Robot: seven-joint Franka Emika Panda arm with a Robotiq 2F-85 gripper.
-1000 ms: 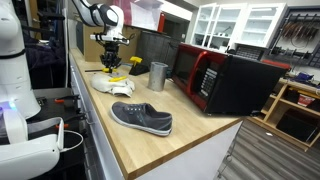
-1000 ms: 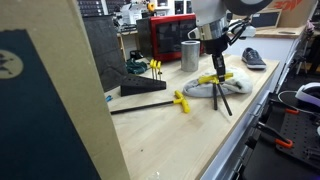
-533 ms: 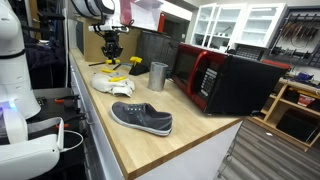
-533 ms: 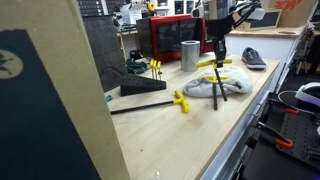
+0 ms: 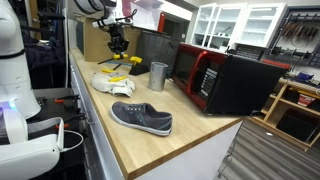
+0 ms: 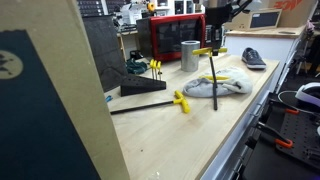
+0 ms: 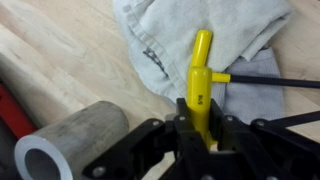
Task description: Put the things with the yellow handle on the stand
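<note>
My gripper [image 6: 213, 38] is shut on the yellow T-handle of a long hex key [image 6: 211, 51] and holds it above the grey cloth [image 6: 222, 85]; its black shaft sticks out sideways. In the wrist view the yellow handle [image 7: 200, 70] sits between the jaws [image 7: 200, 130], over the cloth [image 7: 190, 25]. A second yellow-handled key [image 6: 181, 101] lies on the wooden table. The black wedge stand [image 6: 143, 86] holds small yellow-handled tools [image 6: 153, 67]. The gripper also shows in an exterior view [image 5: 117, 40].
A metal cup [image 6: 190, 55] stands behind the cloth, also in the wrist view [image 7: 65, 145]. A grey shoe [image 5: 142, 118] lies near the table's front edge. A red and black microwave [image 5: 222, 78] stands at the back.
My gripper has risen from the cloth with the yellow-handled key in it; the key now is above the cloth with its shaft sticking out sideways.
</note>
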